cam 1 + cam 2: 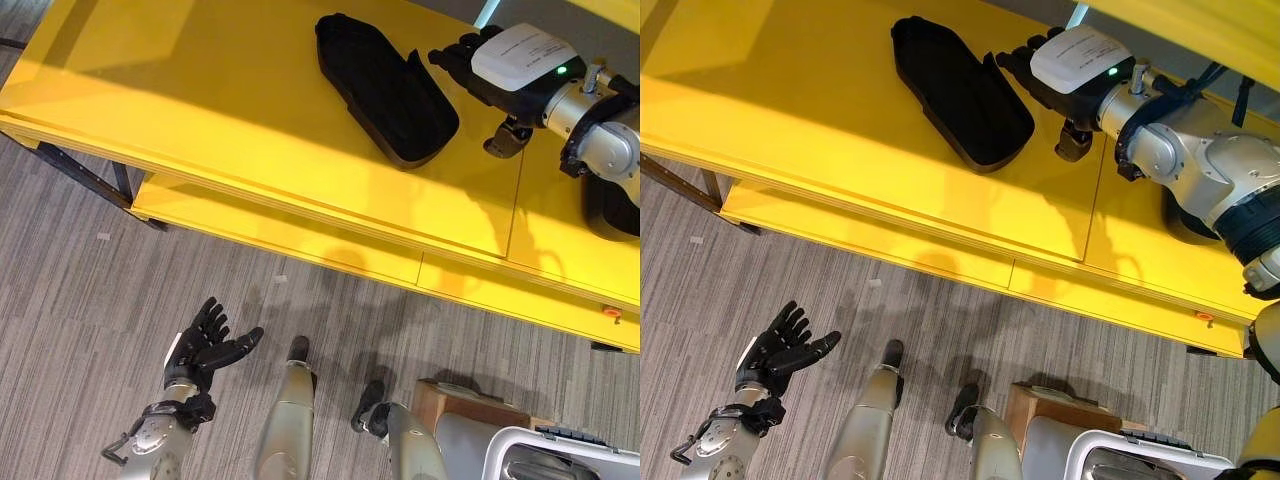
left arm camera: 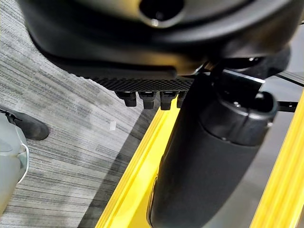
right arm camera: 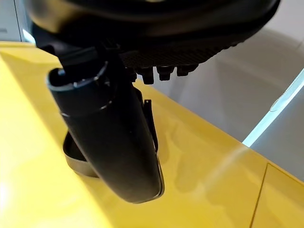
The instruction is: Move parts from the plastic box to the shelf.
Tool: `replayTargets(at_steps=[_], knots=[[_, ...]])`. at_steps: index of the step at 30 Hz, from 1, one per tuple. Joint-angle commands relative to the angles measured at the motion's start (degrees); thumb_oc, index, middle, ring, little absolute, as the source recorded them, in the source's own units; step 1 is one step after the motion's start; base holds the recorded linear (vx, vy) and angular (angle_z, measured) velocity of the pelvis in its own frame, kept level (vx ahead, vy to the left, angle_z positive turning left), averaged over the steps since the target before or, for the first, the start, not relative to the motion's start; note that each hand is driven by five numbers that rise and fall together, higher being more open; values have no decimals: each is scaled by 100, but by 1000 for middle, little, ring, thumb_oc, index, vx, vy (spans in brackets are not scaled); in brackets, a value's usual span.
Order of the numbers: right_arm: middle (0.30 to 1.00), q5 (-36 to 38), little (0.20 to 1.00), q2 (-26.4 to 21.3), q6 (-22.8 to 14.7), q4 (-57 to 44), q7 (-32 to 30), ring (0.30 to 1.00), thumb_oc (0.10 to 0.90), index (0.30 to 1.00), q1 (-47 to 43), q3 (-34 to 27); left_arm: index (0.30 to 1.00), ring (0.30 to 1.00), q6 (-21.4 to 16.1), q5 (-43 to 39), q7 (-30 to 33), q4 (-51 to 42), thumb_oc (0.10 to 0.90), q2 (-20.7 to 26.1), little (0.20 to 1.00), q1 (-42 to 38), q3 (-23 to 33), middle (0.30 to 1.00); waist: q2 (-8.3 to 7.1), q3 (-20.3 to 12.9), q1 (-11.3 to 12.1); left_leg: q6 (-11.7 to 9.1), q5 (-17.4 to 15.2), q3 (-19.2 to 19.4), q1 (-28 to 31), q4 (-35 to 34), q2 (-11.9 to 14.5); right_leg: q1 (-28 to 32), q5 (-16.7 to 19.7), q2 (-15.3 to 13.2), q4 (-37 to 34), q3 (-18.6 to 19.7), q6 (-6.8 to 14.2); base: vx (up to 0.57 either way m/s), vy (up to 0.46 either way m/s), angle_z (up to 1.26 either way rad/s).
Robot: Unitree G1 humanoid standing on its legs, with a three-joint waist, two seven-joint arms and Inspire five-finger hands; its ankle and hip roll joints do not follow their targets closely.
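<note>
A long black moulded part (image 1: 385, 85) lies flat on the top board of the yellow shelf (image 1: 200, 110). My right hand (image 1: 480, 75) hovers just past the part's right end, fingers straight and open, holding nothing. In the right wrist view its thumb (image 3: 109, 137) stands in front of the part (image 3: 76, 159). My left hand (image 1: 205, 345) hangs low over the grey floor in front of the shelf, open and empty. The white plastic box (image 1: 560, 455) sits at the lower right on the floor.
A second dark part (image 1: 612, 210) lies on the shelf at the far right, partly hidden behind my right arm. A lower yellow ledge (image 1: 300, 235) juts out toward me. A brown box (image 1: 450, 400) stands beside the plastic box.
</note>
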Motion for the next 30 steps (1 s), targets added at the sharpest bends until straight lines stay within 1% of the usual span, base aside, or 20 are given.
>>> replayTargets(at_steps=[1,9,19,30], knots=[[1000,54,1000,69,163,109,-345,1000,900,1000,-335,-344,1000,1000,-522,-2,-49,-645,900,347,1000,287,215,1000,-50,-425,98,-274,-357,-269,-127,187,354,103,4,-370,228,106,209,0,0,0],[1000,172,1000,311,155,173,-344,1000,900,1000,-193,-547,1000,1000,-548,1,-41,-723,900,362,1000,273,201,1000,-22,-366,135,-267,-343,-253,-160,170,355,52,3,-373,268,113,213,0,0,0],[1000,268,1000,574,171,212,-331,1000,900,1000,7,-707,1000,1000,-573,-12,5,-733,900,326,1000,243,194,1000,-24,-284,200,-247,-384,-290,-287,283,326,-7,-25,-386,324,90,207,0,0,0],[1000,431,1000,688,164,335,-331,1000,900,1000,224,-887,1000,1000,-614,1,42,-758,900,300,1000,293,268,1000,-6,-182,255,-230,-388,-309,-402,335,294,-98,-31,-396,393,93,206,0,0,0]])
